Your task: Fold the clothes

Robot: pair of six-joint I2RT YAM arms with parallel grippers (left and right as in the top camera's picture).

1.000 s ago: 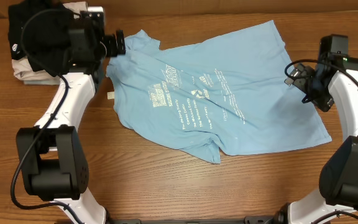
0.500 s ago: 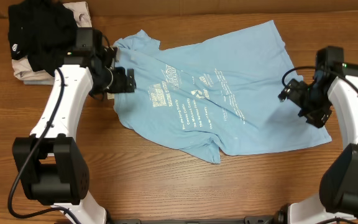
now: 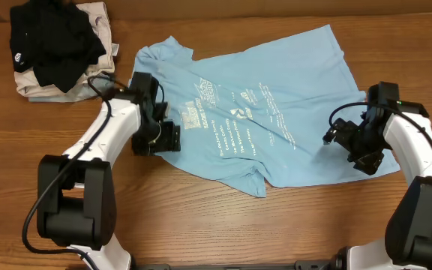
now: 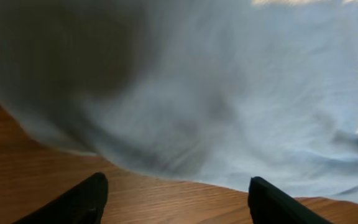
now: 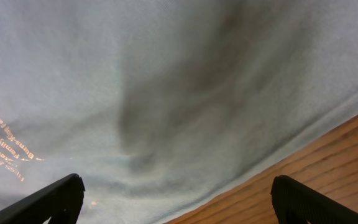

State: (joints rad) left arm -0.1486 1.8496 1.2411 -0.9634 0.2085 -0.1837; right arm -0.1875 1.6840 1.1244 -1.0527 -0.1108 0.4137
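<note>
Sky-blue fabric lies spread print-up across the middle of the table [image 3: 201, 225]. The T-shirt [image 3: 261, 112] is open and creased, with no fold made yet. The left gripper [image 3: 171, 139] hangs low over its left side edge and the right gripper [image 3: 330, 138] over the opposite side. Both stand wide apart and hold nothing, probably placed to pinch matching edges together. The black garment [image 3: 55, 45] sits well apart at the far left corner.
</note>
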